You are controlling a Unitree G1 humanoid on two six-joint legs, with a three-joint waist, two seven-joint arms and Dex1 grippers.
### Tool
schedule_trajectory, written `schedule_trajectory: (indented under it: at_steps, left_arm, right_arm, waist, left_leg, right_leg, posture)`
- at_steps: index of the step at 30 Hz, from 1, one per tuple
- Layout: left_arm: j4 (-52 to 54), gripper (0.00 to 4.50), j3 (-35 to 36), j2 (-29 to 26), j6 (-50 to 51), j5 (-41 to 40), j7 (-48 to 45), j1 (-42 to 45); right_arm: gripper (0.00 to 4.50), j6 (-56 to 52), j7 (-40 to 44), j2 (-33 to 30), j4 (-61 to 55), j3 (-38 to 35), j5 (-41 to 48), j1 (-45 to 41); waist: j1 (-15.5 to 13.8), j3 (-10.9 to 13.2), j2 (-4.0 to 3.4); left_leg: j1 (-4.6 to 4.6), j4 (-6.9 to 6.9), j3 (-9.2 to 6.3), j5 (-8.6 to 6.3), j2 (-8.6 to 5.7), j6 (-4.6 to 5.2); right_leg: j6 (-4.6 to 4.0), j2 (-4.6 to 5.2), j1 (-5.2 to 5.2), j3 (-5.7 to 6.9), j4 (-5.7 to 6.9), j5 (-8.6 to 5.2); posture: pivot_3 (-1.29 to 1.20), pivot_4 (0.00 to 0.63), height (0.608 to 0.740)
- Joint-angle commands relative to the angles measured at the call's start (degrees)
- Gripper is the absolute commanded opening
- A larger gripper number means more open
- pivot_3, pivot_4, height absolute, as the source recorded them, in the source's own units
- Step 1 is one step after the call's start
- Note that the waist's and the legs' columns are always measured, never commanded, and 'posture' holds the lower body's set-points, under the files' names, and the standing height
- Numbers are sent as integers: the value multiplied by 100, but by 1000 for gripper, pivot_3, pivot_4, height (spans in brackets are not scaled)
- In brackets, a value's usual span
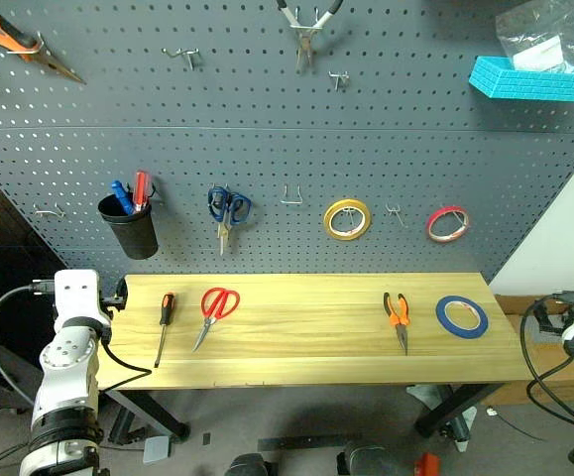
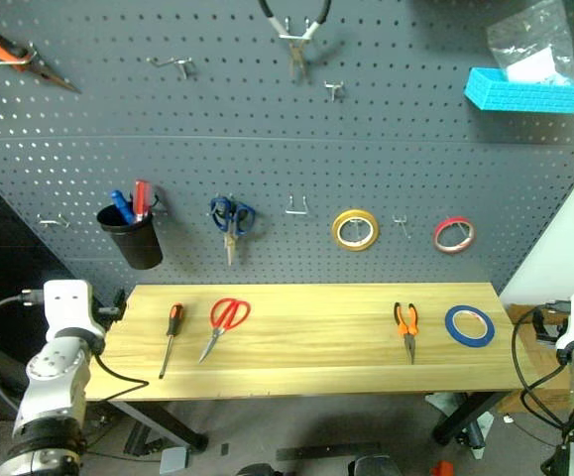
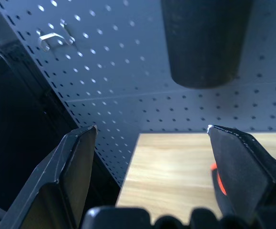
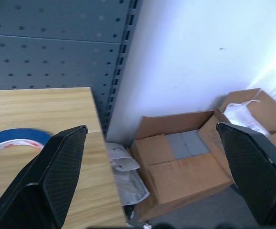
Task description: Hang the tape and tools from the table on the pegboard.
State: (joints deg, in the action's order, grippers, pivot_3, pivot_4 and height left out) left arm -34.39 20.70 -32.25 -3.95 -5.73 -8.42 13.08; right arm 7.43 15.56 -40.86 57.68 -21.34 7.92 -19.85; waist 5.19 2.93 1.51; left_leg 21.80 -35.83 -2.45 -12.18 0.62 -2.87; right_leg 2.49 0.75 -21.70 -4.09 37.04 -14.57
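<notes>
Four items lie in a row on the wooden counter [image 1: 306,347], which fills the lower middle of the frame. From the left come the slim screwdriver [image 1: 165,325] with its black-and-orange handle, then the red-handled scissors [image 1: 214,309] with blades pointing toward the near edge. Well apart to the right lie the small orange-handled pliers [image 1: 398,317], and just beside them the blue tape [image 1: 462,316], flat on the wood near the counter's right end.

Behind the counter the grey pegboard [image 1: 267,119] covers the upper frame. On it hang a black cup [image 1: 129,225] holding a red and a blue screwdriver, blue-handled scissors [image 1: 227,210], a yellow roll [image 1: 347,219] and a red roll [image 1: 447,223]. Higher up are larger pliers [image 1: 307,30] at top centre, orange pliers [image 1: 19,40] at the upper left, and a turquoise bin [image 1: 530,79] at the upper right.

The left tool [image 3: 149,143] is spread wide, holding nothing, by the counter's left corner. The right tool [image 4: 152,143] is likewise wide apart and empty, past the counter's right end, over cardboard boxes [image 4: 185,157] on the floor.
</notes>
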Motion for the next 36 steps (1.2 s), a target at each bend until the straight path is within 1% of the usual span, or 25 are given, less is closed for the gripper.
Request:
schedule_trajectory:
  at_steps: [1, 7, 10, 15, 16, 17, 18, 19, 21, 23, 25, 26, 28, 30, 31, 32, 36]
  left_arm:
    - [95, 3987, 143, -98, -217, -47, 66, 64]
    - [360, 3987, 54, -74, -189, 176, 377, -200]
    - [713, 3987, 61, 89, 241, 3, 344, -320]
    - [1792, 3987, 131, 555, 1147, -438, 393, -471]
    - [2041, 3987, 63, 635, 1204, -471, 338, -505]
    - [2213, 3987, 23, 687, 1248, -490, 291, -531]
    - [2399, 3987, -1, 719, 1332, -514, 237, -576]
    - [2632, 3987, -181, 806, 1471, -456, 228, -537]
    - [3082, 3987, -658, 815, 1828, -430, -138, -485]
    - [3417, 3987, -1142, 673, 2002, -279, -556, -460]
    - [3769, 3987, -1815, 437, 2189, -170, -1269, -377]
    - [3937, 3987, -2007, 374, 2236, -244, -1570, -350]
    - [4213, 3987, -2301, 385, 2412, -523, -2079, -208]
    - [4440, 3987, -2594, 332, 2591, -738, -2651, -39]
    - [4510, 3987, -2735, 299, 2658, -786, -2895, 54]
    - [4537, 3987, -2907, 285, 2723, -817, -3139, 183]
    - [4472, 3987, -3284, 226, 2856, -878, -3782, 622]
  right_arm:
    - [4500, 137, 47, -168, -85, -66, 53, -172]
    - [4500, 109, 295, -74, -253, 21, 68, -119]
    - [4500, 42, 430, 4, -442, 48, 91, -54]
    - [4500, -398, 553, 202, -1364, 117, 128, 234]
    - [4500, -496, 555, 243, -1632, 161, 97, 330]
    - [4500, -579, 549, 270, -1833, 186, 75, 405]
    - [4500, -717, 546, 305, -2101, 209, 77, 521]
    - [4500, -906, 622, 353, -2368, 310, 76, 591]
    - [4500, -1327, 736, 423, -2845, 485, 68, 710]
    - [4500, -1841, 897, 423, -3200, 607, 114, 780]
    - [4500, -2282, 1062, 399, -3365, 666, 183, 737]
    - [4500, -2411, 1092, 391, -3483, 689, 183, 743]
    - [4500, -2625, 1234, 342, -3511, 816, 116, 659]
    - [4500, -2857, 1384, 312, -3542, 945, 80, 555]
    - [4500, -2973, 1452, 298, -3529, 1009, 67, 487]
    - [4500, -3064, 1530, 277, -3411, 1097, 25, 356]
    - [4500, -3242, 1614, 303, -2934, 1260, -56, -269]
  waist:
    - [0, 0, 0]
    - [-1, 0, 0]
    - [-6, 0, 0]
    - [-20, 20, 7]
    - [-24, 24, 6]
    - [-27, 39, 6]
    - [-29, 65, 7]
    - [-31, 93, 3]
    - [-30, 190, -2]
    - [-30, 270, -11]
    - [-27, 409, -25]
    - [-28, 479, -31]
    - [-26, 617, -41]
    - [-21, 766, -36]
    - [-19, 826, -42]
    - [-8, 892, -46]
    - [51, 1145, -42]
  left_leg:
    - [0, 0, 0, 0, 1, 0]
    - [0, 0, 0, 0, 1, 0]
    - [0, 0, 1, -1, 2, 1]
    - [0, -6, 1, -1, 2, 2]
    - [0, -5, 0, -1, 3, 2]
    - [2, -5, 0, -1, 3, 2]
    - [1, -4, 0, -2, 3, 3]
    - [2, -3, 0, -2, 3, 3]
    - [-2, -8, 1, -3, 5, 4]
    - [-2, -12, 1, -2, 4, 4]
    - [-6, -17, 3, -2, 3, 4]
    - [-4, -17, 3, -2, 3, 5]
    - [3, -14, 5, -3, 4, 6]
    - [27, -13, 7, -6, 5, 11]
    - [39, -14, 8, -8, 5, 13]
    - [69, -16, 8, -8, 5, 14]
    - [97, -22, 10, -11, 4, 19]
  right_leg:
    - [0, 0, 0, 0, 0, 0]
    - [2, 0, 0, -1, 1, 1]
    - [2, 0, 0, -2, 1, 1]
    - [3, 1, 4, -1, 4, 2]
    - [3, 1, 3, -1, 4, 2]
    - [2, 1, 3, 0, 4, 1]
    - [2, 1, 3, -2, 3, 1]
    - [2, 1, 2, -2, 2, 0]
    - [1, 0, 5, -3, 4, 0]
    - [1, 0, 7, -5, 4, 0]
    - [1, 0, 12, -8, 6, 0]
    - [1, -1, 9, -9, 6, 0]
    - [0, -1, 1, -10, 5, 0]
    - [2, -1, -22, -11, 7, 1]
    - [5, -1, -32, -11, 8, 2]
    - [27, -2, -58, -12, 10, 15]
    - [39, -1, -80, -15, 10, 22]
  posture:
    - [-51, 0, 740]
    - [-46, 0, 740]
    - [-43, 0, 740]
    - [-53, 46, 740]
    - [-57, 61, 740]
    - [-57, 61, 740]
    - [-62, 83, 740]
    - [-65, 92, 740]
    - [-76, 121, 740]
    - [-88, 154, 740]
    - [-97, 180, 740]
    - [-107, 202, 740]
    - [-115, 222, 740]
    - [-129, 263, 740]
    - [-133, 271, 740]
    - [-136, 279, 740]
    - [-151, 326, 740]
